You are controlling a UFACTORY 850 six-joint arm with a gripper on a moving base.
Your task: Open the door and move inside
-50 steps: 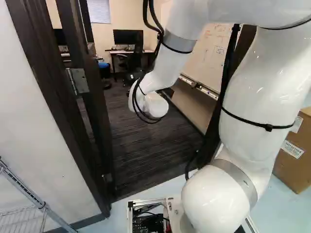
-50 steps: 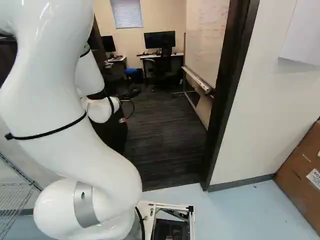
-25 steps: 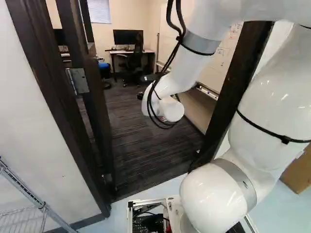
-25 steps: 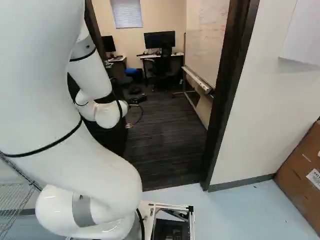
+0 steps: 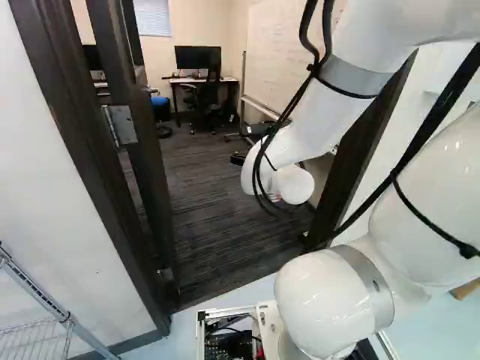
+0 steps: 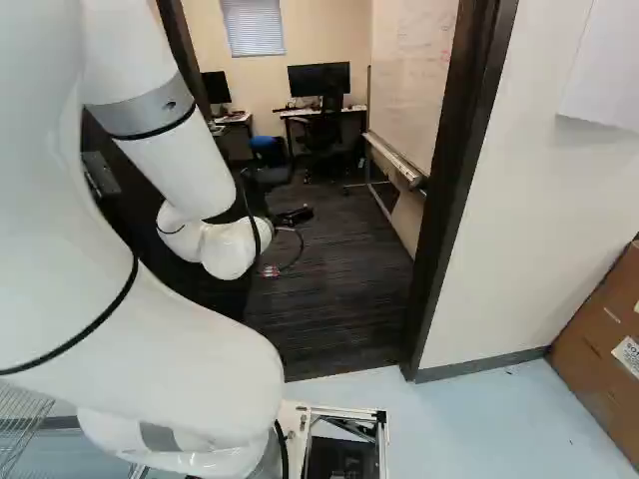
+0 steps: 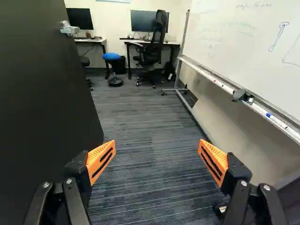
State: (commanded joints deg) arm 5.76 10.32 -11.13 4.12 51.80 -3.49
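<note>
1. Tool [image 5: 238,157] first: the black gripper stands wide, its orange pads [image 7: 101,161] well apart, with dark striped carpet [image 7: 150,145] seen through the gap. It points into the room, out at the end of the white arm [image 5: 334,112].
2. Far left in the left base view, a wire shelf [image 5: 46,324] stands by the white wall, just beside the dark door frame [image 5: 71,124].
3. Next comes the door [image 7: 40,103], the thing to open. It already stands open, swung into the room on the left side of the doorway. A metal hinge [image 5: 121,124] shows near its edge; in the wrist view it rises beside the tool's left finger, and a metal handle [image 7: 70,29] sticks out near its far edge.
4. Beyond it sit a blue-topped stool [image 7: 112,56], then a table [image 7: 151,43] bearing a monitor [image 7: 142,21], with a black chair [image 7: 152,54] drawn up to it.
5. Along the right side of the room runs a whiteboard [image 7: 239,42], with pens and an eraser on its ledge.
6. Right of the doorway are a white wall [image 6: 539,220] and a brown box [image 6: 604,344] on the pale blue floor [image 6: 489,429].
</note>
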